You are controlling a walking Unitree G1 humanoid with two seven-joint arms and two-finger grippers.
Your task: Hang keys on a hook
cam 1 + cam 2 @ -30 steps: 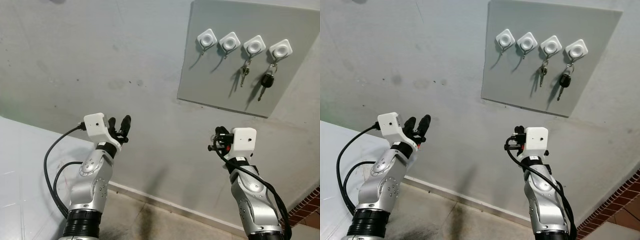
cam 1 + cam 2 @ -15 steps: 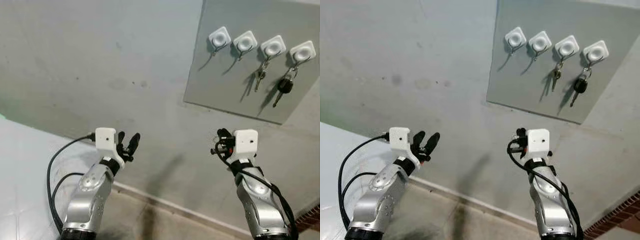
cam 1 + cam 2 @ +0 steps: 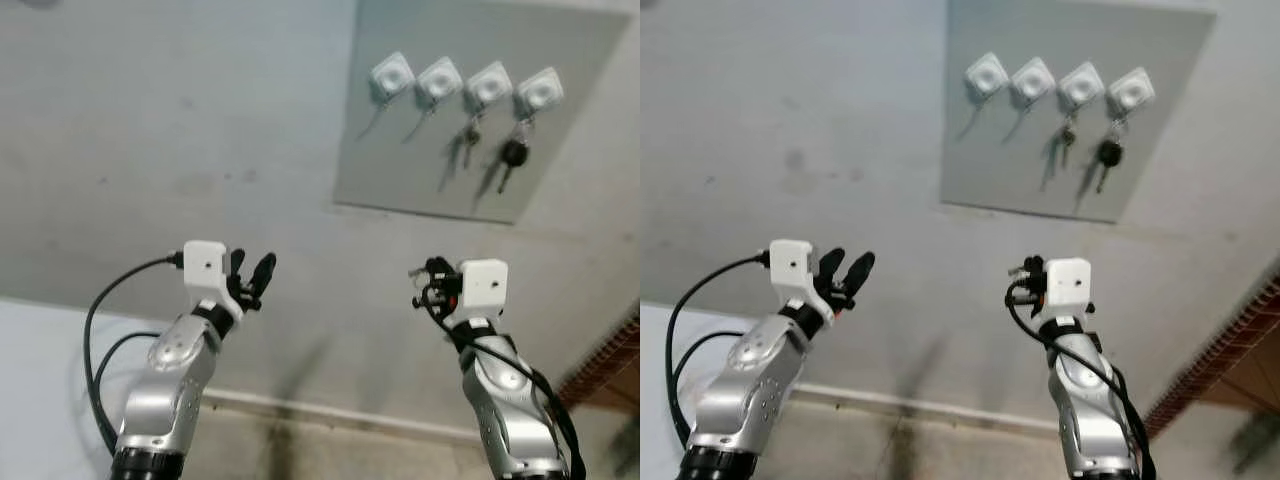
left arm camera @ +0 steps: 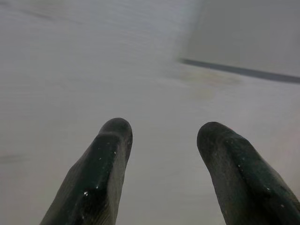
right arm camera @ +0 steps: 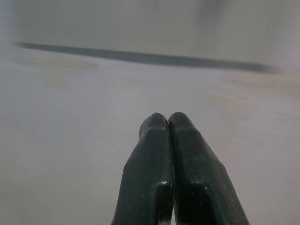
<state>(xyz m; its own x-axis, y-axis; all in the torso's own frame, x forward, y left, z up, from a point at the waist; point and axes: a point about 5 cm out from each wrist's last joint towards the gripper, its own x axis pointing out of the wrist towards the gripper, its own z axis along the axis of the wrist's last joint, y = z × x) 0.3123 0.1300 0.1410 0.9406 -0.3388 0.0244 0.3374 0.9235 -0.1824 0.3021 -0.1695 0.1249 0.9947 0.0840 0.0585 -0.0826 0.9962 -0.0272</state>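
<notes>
Left eye view shows you 2 sets of keys (image 3: 505,156) hanging on the hooks (image 3: 465,83). Your left gripper (image 3: 250,275) is spread wide, your right gripper (image 5: 169,124) pinched tight, both low, the left holding nothing and the right holding a key.

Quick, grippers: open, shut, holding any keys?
Left gripper: open, black fingers spread, holding nothing, raised toward the grey wall.
Right gripper: shut, fingertips pressed together, a key held between them.

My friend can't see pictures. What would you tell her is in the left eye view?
A grey board on a wall holds four white hooks; the two on the right carry keys and a black car key. Below, the left gripper is open and the right gripper is shut.
</notes>
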